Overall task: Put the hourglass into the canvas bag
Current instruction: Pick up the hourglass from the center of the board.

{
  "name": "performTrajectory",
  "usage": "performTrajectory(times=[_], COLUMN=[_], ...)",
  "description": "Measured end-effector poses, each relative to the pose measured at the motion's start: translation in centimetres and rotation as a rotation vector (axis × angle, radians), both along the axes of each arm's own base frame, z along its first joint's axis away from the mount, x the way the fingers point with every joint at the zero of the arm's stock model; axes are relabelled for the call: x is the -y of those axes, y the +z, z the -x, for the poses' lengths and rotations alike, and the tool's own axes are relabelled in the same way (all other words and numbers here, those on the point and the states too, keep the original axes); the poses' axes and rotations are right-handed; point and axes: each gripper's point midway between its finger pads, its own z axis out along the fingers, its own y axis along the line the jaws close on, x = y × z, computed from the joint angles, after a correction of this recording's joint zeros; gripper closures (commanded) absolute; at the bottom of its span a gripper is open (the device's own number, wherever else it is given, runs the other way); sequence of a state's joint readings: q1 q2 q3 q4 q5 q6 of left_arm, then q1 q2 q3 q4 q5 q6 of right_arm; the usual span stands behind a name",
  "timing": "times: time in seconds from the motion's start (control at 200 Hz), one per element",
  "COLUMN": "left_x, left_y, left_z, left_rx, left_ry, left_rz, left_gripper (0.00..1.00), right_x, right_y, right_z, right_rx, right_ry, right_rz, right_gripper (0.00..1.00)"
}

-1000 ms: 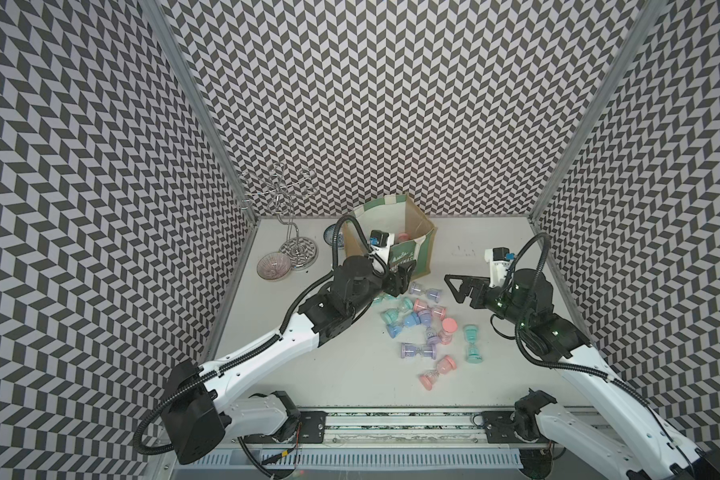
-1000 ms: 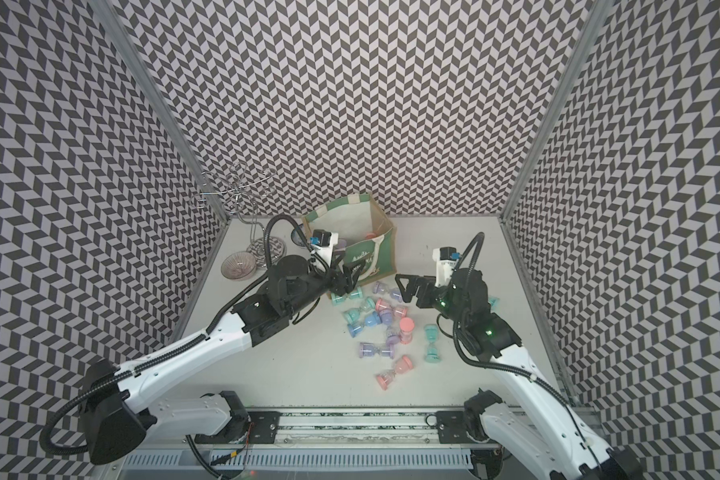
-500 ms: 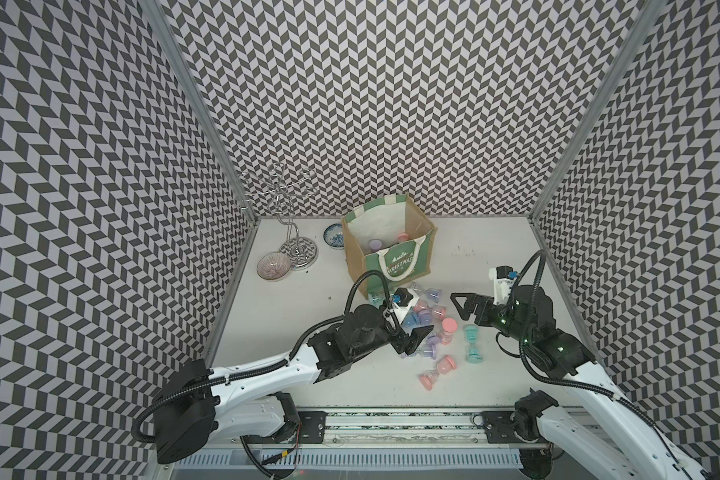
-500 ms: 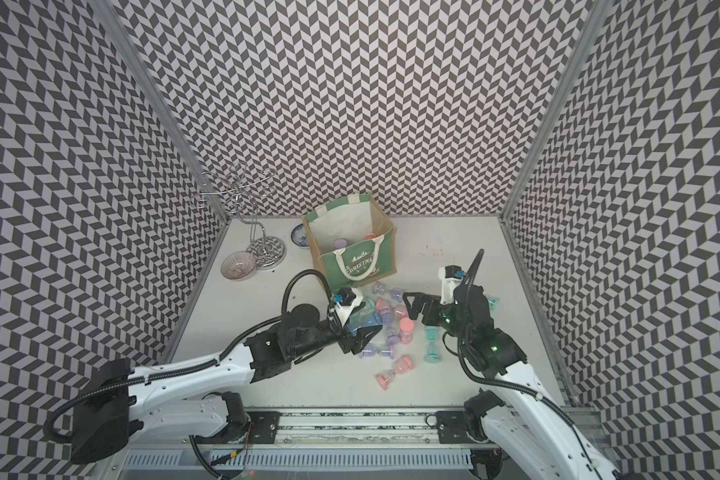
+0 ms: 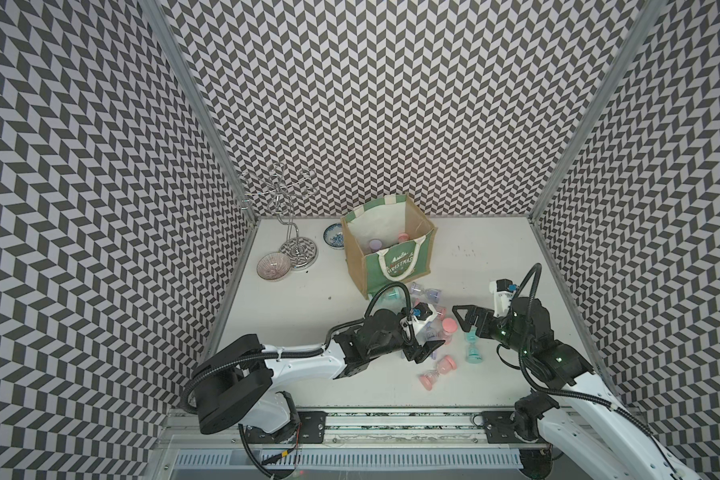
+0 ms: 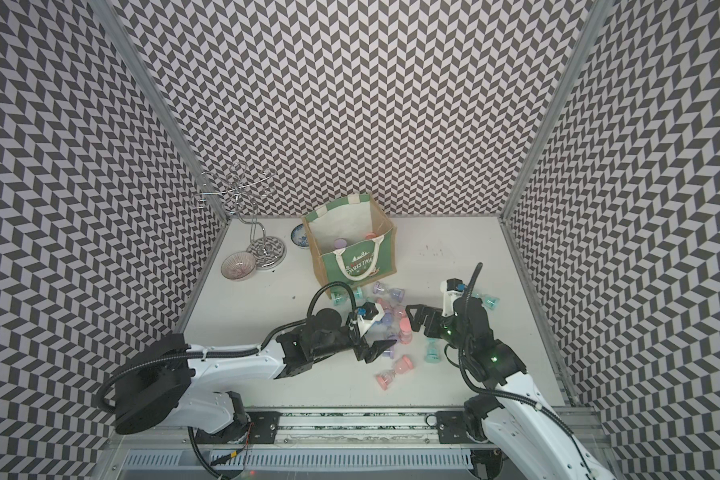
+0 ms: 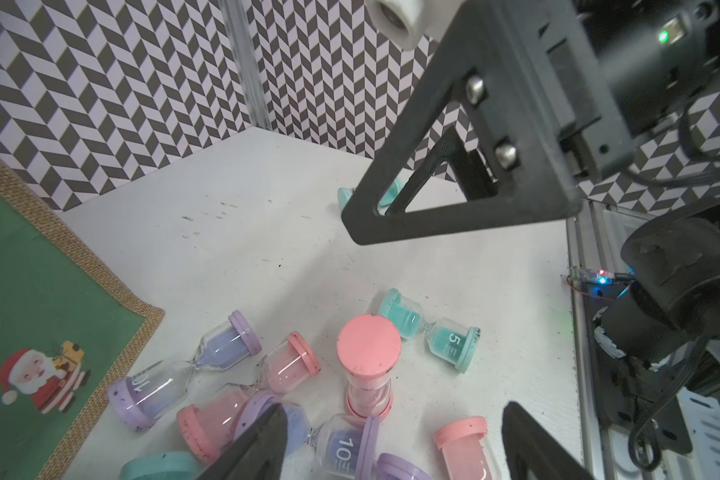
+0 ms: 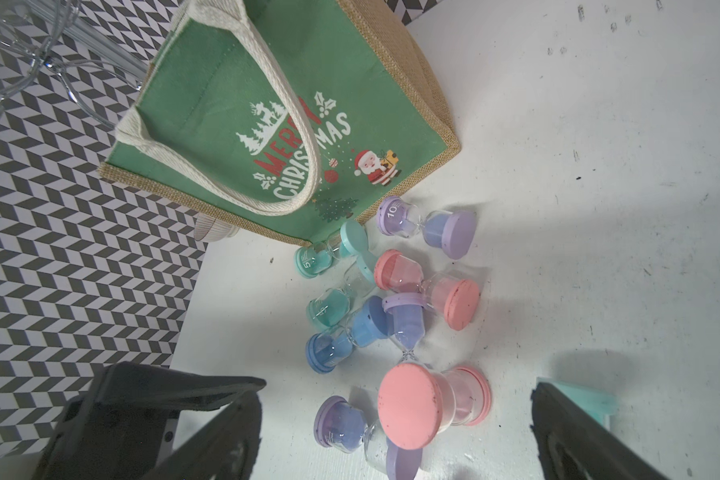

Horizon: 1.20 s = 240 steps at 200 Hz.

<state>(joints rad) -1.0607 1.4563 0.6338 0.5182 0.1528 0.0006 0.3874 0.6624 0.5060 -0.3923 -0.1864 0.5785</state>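
Your left gripper (image 7: 393,409) stands released and empty, the upright pink hourglass (image 7: 366,365) just ahead of its jaws. It looks light, slick and thin-necked, so close on a cap or bulb, not the waist. Your right gripper (image 8: 395,392) gapes empty toward the same hourglass, the canvas bag (image 8: 267,124) well beyond its jaws.

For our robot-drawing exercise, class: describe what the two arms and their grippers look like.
The left arm and right arm have white links, black joints and wrists, and black ribbed cables looping alongside; green lights dot the right. Each wrist carries a white camera mount. The left gripper and right gripper have black, triangular, open-frame jaws.
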Motion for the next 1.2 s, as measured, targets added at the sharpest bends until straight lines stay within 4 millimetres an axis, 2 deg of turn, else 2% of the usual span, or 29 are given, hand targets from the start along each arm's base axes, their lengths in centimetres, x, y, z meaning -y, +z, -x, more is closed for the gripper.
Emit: performTrajectory(times=[0.225,0.471,0.821,1.202], left_x=[1.6,3.8,5.2,6.1], left_y=[-3.0,-4.8,-5.6,-5.8], left_z=[-0.8,-2.2,-3.5,-4.0], left_rx=[0.003,0.017,0.046,0.061], left_ry=[-0.011,-0.009,0.015,0.015], left_rz=[-0.038,-0.059,-0.046,-0.026], left_gripper=[0.19,0.19,0.27,0.44], right_x=[0.3,0.3,0.5,0.9], right_y=[-1.4,-1.4,-1.1,-1.2], right_z=[0.6,0.4,0.1,-0.1], right_rx=[-0.022,-0.012,0.003,0.008], right_ry=[-0.012,-0.020,-0.035,-0.056], right_rz=[-0.007,-0.014,-0.010,0.002], right_gripper=[0.01,0.01,0.01,0.01])
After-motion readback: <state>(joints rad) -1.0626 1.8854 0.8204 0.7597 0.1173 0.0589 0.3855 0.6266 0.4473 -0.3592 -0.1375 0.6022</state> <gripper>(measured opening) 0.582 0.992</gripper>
